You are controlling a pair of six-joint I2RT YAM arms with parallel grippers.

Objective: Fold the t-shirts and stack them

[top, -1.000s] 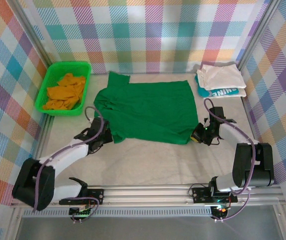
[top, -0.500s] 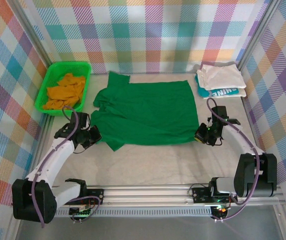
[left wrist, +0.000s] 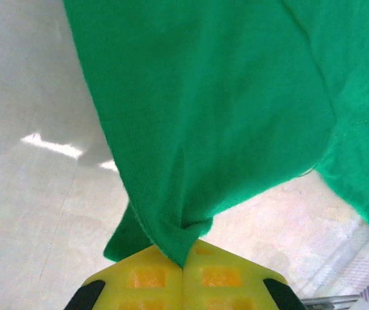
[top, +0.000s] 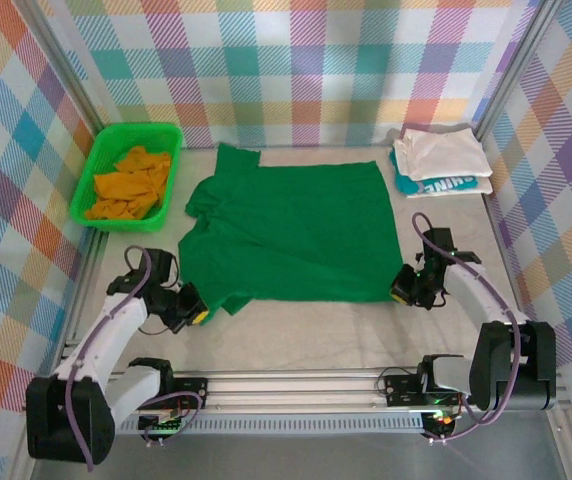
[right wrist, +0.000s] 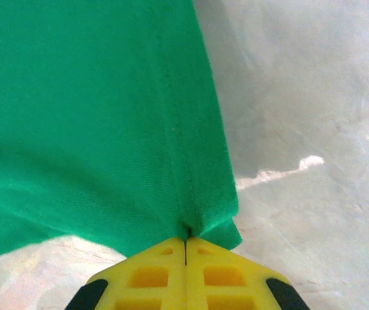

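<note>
A dark green t-shirt lies spread over the middle of the table. My left gripper is shut on its near left corner, where the cloth bunches into the yellow jaws. At the near right corner my right gripper is shut on the hem. An orange t-shirt lies crumpled in the green basket. At the back right a folded white t-shirt rests on a folded teal one with white lettering.
The basket stands at the back left against the left wall. Plaid walls close in the table on three sides. A metal rail runs along the near edge between the arm bases. Bare table lies in front of the green shirt.
Both grippers have pulled the green shirt's near corners toward the near edge. The shirt now reaches a little closer to that edge.
</note>
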